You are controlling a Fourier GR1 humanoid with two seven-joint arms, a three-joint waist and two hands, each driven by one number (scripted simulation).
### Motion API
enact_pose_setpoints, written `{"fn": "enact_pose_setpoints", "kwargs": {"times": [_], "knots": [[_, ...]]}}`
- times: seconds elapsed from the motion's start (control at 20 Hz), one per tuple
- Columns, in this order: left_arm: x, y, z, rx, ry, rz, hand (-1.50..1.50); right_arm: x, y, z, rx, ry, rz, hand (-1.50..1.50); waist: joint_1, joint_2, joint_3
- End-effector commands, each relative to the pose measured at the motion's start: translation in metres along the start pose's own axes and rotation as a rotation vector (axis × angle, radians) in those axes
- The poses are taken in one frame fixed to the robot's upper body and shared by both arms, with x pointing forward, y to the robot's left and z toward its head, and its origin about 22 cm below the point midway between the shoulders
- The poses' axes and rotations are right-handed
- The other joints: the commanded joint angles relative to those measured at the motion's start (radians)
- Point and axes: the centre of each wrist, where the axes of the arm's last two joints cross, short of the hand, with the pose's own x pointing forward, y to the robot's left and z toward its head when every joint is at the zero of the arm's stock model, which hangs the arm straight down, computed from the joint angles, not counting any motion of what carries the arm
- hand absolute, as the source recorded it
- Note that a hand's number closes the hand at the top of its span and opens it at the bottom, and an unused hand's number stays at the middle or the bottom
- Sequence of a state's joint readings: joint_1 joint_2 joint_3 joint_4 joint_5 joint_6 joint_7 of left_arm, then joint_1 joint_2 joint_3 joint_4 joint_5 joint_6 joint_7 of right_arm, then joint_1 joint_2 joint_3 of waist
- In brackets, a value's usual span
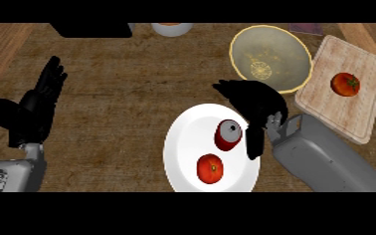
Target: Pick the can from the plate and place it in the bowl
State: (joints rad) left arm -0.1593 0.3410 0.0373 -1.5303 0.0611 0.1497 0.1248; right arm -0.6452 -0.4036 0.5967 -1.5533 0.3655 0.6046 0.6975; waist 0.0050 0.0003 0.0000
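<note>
Left hand (43,98) is held upright at left edge, fingers straight, close together | can (228,134) is seen on white plate (183,144) above tomato (210,169) | right hand (253,102) is held just beside can, fingers loosely spread, nothing pinched | bowl (283,45) is set behind.

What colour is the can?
The can is red with a grey top, in the head view.

Glossy white plate (183,144); matt wood counter (125,94).
</note>
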Motion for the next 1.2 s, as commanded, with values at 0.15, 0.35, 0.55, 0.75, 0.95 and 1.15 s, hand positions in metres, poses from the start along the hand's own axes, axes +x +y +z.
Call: {"fn": "enact_pose_setpoints", "kwargs": {"times": [0.15,0.35,0.55,0.75,0.95,1.15], "knots": [[-0.011,-0.003,0.002,0.015,0.004,0.0,0.0,-0.002,0.015,-0.003,-0.019,-0.003,0.013,-1.5,-0.003,-0.001,0.0],[0.014,0.004,-0.004,-0.006,0.004,-0.008,0.0,0.004,0.042,-0.017,0.04,0.016,0.0,-1.5,-0.002,-0.001,0.0],[-0.007,0.006,0.001,0.001,0.012,0.028,0.0,0.019,0.063,-0.031,0.059,0.028,0.008,-1.5,0.0,0.0,0.0],[-0.02,0.011,0.005,-0.016,0.001,0.01,0.0,0.0,0.047,-0.005,0.031,0.019,-0.012,-1.5,-0.005,-0.001,0.0],[-0.002,-0.019,0.006,0.01,0.003,-0.003,0.0,0.006,0.063,-0.036,0.017,0.028,-0.01,-1.5,-0.001,0.0,0.0],[0.013,0.0,-0.011,-0.005,0.011,-0.006,0.0,0.004,0.075,-0.041,0.033,0.05,0.0,-1.5,-0.003,0.0,0.0]]}}
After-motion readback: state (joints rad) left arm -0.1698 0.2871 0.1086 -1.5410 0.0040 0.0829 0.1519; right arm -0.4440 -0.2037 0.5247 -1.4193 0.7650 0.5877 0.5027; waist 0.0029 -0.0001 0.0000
